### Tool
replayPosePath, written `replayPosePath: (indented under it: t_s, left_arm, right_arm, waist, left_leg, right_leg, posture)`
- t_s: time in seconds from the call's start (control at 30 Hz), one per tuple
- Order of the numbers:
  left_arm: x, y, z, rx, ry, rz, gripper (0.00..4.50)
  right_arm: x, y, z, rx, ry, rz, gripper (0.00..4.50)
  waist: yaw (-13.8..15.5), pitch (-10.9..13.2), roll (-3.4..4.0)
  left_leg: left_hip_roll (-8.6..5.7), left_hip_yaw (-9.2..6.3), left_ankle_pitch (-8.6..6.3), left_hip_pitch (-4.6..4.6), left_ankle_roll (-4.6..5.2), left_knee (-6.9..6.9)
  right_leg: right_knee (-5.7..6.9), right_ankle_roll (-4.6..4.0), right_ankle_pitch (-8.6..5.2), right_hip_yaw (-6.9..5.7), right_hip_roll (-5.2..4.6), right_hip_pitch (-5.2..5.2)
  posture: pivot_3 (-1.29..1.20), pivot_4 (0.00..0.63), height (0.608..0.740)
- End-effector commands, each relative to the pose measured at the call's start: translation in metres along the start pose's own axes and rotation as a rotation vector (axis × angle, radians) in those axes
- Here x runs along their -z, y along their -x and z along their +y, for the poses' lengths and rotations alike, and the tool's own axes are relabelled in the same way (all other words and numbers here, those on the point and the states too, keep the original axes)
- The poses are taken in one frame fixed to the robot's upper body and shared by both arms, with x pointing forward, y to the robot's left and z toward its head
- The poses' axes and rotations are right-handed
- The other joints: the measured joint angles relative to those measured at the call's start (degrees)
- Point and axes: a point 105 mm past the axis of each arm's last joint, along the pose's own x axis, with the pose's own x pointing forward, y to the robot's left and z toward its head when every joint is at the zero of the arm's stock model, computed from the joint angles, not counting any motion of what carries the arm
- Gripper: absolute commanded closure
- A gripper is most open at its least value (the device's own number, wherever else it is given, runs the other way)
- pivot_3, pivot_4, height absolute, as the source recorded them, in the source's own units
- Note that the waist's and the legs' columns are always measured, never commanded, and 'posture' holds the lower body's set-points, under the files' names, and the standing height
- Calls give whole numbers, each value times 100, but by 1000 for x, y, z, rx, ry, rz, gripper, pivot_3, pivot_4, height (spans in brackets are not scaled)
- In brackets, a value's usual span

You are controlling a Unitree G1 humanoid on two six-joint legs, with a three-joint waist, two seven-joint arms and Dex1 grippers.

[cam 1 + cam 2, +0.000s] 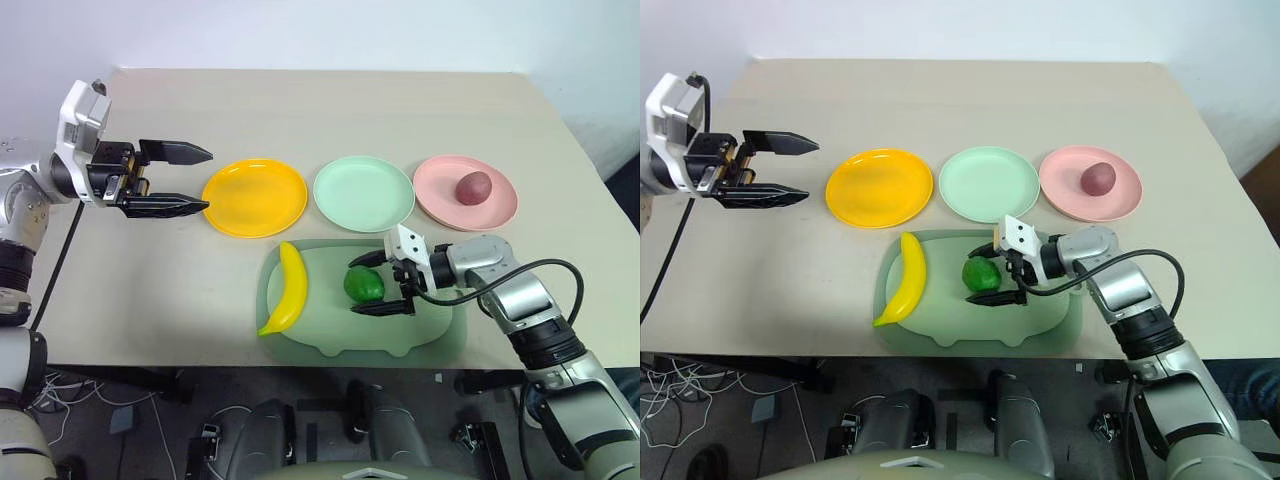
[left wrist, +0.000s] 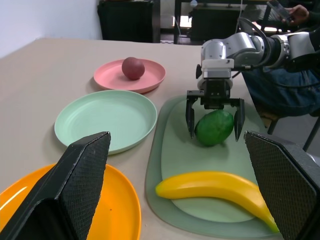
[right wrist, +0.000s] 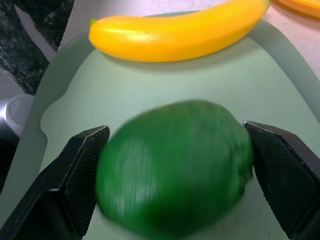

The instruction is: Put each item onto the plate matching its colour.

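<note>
On the smooth pale mat (image 1: 330, 335), the bumpy green fruit (image 1: 364, 285) sits between the right gripper's (image 1: 372, 284) wide-spread fingers.

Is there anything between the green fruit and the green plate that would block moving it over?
Nothing visible does. The green fruit lies on the mat between the open right gripper fingers; the empty green plate sits just beyond.

You find no readable text, label, brand, number or sign anywhere in these views.
</note>
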Motion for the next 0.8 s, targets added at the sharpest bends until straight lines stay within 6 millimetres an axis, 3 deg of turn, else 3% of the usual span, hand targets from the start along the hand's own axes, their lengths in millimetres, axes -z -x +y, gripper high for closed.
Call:
replayPosePath:
  t_s: [0.03,0.2,0.4,0.57,0.63,0.7,0.8]
  left_arm:
    - [-15,6,0,-11,-47,-7,0]
    - [-15,7,0,-15,-47,-11,0]
    - [-15,6,1,-15,-47,-13,0]
    - [-12,6,1,-16,-43,-9,0]
    - [-12,6,1,-17,-42,-14,0]
    - [-11,5,1,-13,-43,-11,0]
    - [-12,5,1,-13,-44,-15,0]
  right_arm:
    - [-5,2,-3,1,-19,-16,188]
    - [-10,7,-11,28,-8,-20,1140]
    - [-9,12,-4,-15,-12,-9,1151]
    - [-38,21,-21,48,-19,-124,1155]
    - [-58,31,-36,97,-51,-214,1155]
    - [-77,43,-65,231,-78,-301,1155]
    - [-85,56,-110,471,-114,-349,1155]
  waist:
    - [-1,0,0]
    - [-1,0,0]
    - [4,0,0]
    - [-3,0,0]
    - [-4,0,0]
    - [-14,1,1]
    - [-19,1,1]
  left_leg:
    - [0,0,0,0,0,0]
    - [0,0,0,0,0,0]
    - [0,0,0,-1,0,0]
    - [0,0,0,0,0,0]
    - [0,0,0,0,0,0]
    - [1,2,0,1,-1,0]
    - [1,4,1,1,-1,-2]
  right_leg:
    - [0,0,0,0,0,0]
    - [0,0,0,0,0,0]
    - [0,0,0,0,0,0]
    - [0,0,0,0,0,-1]
    - [0,0,0,0,0,-1]
    - [0,0,0,0,1,-1]
    - [1,-1,0,0,2,-2]
  posture:
    - [0,150,740]
    - [0,150,740]
    - [0,150,740]
    - [0,150,740]
    - [0,150,740]
    - [0,150,740]
    - [0,150,740]
